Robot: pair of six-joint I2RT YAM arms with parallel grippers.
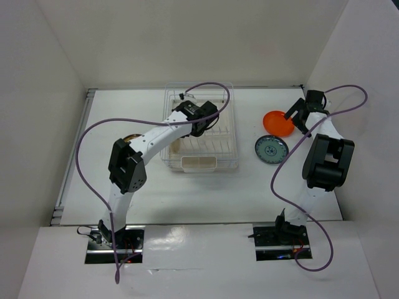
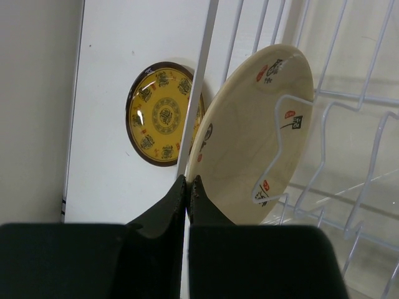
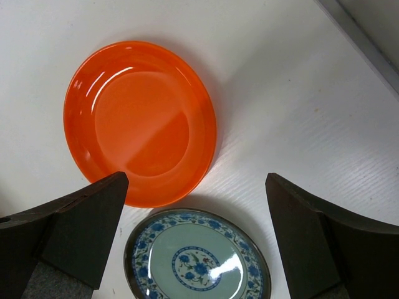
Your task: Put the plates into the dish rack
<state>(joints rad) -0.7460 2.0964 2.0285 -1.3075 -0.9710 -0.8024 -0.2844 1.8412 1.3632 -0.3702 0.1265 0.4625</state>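
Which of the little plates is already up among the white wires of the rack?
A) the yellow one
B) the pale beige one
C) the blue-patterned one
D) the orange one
B: the left wrist view shows the pale beige plate tilted up between the dish rack wires, while the orange plate, blue-patterned plate and yellow plate lie flat on the table.

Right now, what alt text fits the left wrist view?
A beige plate leans on edge in the white wire rack, the left end effector closed on its lower rim. Behind, a yellow plate lies flat on the table beside the rack.
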